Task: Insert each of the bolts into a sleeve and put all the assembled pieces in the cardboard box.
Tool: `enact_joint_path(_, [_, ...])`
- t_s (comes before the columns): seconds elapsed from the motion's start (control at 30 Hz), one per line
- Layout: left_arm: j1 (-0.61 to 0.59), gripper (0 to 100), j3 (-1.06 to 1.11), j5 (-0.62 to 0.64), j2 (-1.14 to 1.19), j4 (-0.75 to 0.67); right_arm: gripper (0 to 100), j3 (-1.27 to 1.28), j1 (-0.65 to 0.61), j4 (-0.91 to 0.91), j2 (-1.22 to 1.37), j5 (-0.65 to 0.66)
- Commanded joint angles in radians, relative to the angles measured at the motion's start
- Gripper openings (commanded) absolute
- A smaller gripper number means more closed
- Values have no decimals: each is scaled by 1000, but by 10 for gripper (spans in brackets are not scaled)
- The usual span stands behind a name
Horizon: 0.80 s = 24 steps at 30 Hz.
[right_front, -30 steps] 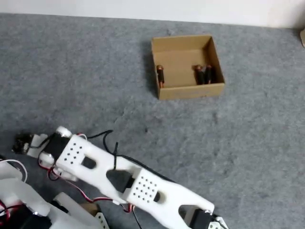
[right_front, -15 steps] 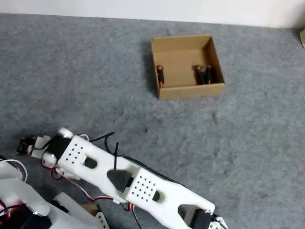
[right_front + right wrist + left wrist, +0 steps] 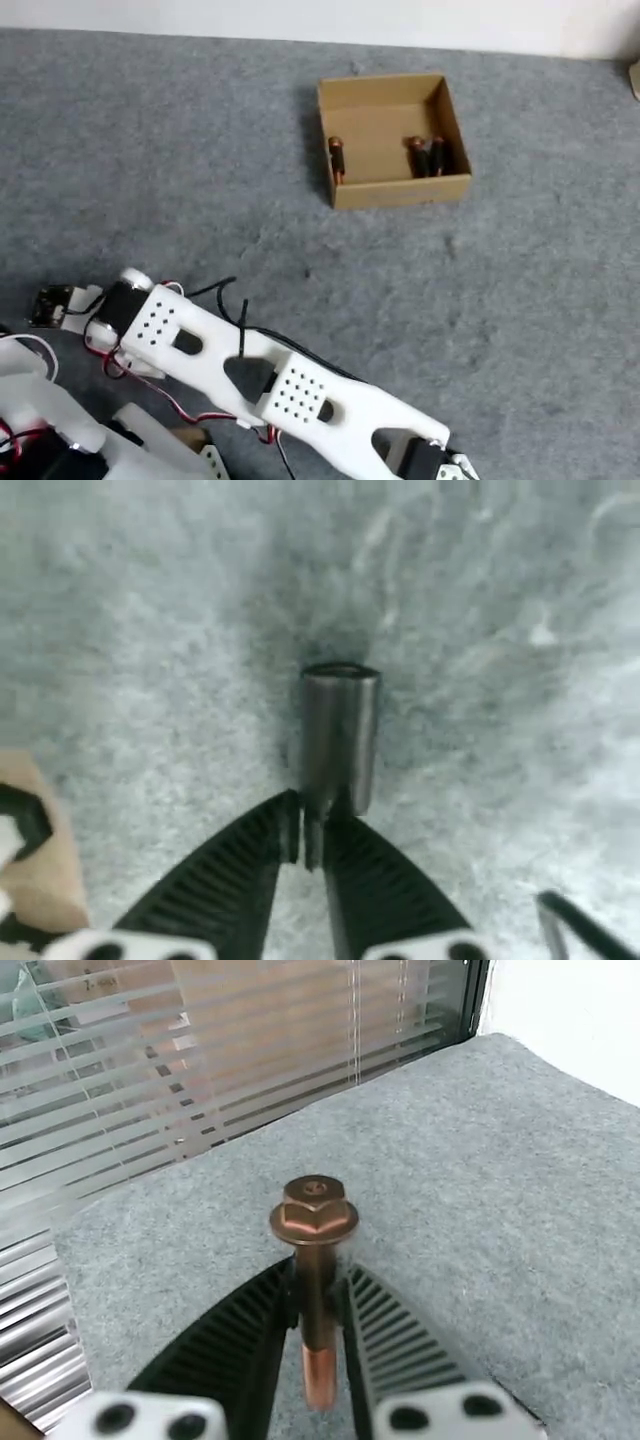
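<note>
In the left wrist view my left gripper (image 3: 318, 1278) is shut on a copper bolt (image 3: 314, 1222). The bolt stands upright between the black fingers, hex head on top. My right gripper (image 3: 312, 815) is shut on the near end of a dark metal sleeve (image 3: 340, 730), held just above the grey carpet with its open end pointing away. The cardboard box (image 3: 400, 192) stands at the back of the table in the high view. Three assembled pieces lie in it: one (image 3: 336, 158) by the left wall and two (image 3: 428, 156) by the right wall.
A long white arm (image 3: 260, 375) lies across the front of the table, its gripper end (image 3: 48, 304) at the far left edge. Another arm's white body (image 3: 40, 415) fills the bottom left corner. Grey carpet (image 3: 480, 300) covers the table between arms and box.
The gripper end at the far left of the high view has shifted slightly toward the front edge. The box and its pieces have not moved.
</note>
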Motion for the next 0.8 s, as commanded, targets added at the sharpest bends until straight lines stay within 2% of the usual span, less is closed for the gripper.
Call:
enact_joint_path(0.0, [22,5,-5,9,5,-3,7,-101,24,21,-39,-58])
enact_joint_path(0.07, [54,5,4,9,5,-3,17,-113,24,21,-42,-68])
enact_joint_path(0.27, [93,5,12,8,5,-5,185,-116,30,19,-38,-66])
enact_joint_path(0.47, [93,5,12,8,5,-5,192,-117,31,-1,-38,-77])
enact_joint_path(0.63, [99,5,13,8,5,-15,192,-116,31,-107,-38,-245])
enact_joint_path(0.77, [99,5,13,8,5,-17,192,-111,31,-134,-38,-180])
